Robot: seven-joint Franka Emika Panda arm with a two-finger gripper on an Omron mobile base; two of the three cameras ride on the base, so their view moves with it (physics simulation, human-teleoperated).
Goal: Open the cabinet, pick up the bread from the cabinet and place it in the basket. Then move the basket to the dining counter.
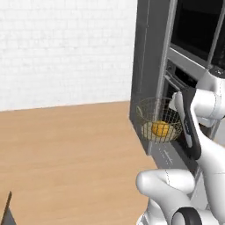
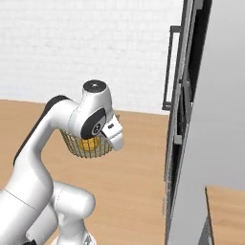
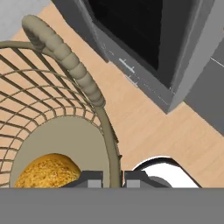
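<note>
1. My gripper (image 3: 113, 179) has its fingers (image 3: 89, 179) clamped on the rim of the basket (image 1: 159, 119), one finger on each side of the wire wall.
2. The basket hangs in the air above the wooden floor (image 1: 70, 149).
3. The bread (image 1: 160, 128) lies on the basket's beige base.
4. Just beyond, to the right, I see a tall grey oven unit (image 1: 154, 57).

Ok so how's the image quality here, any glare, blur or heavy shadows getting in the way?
Left base view: soft and slightly blurry, flat lighting, the basket mesh still readable. Right base view: even light, no glare, the arm hides part of the basket. Hand view: sharpest, bread texture clear, the oven opening nearly black.
</note>
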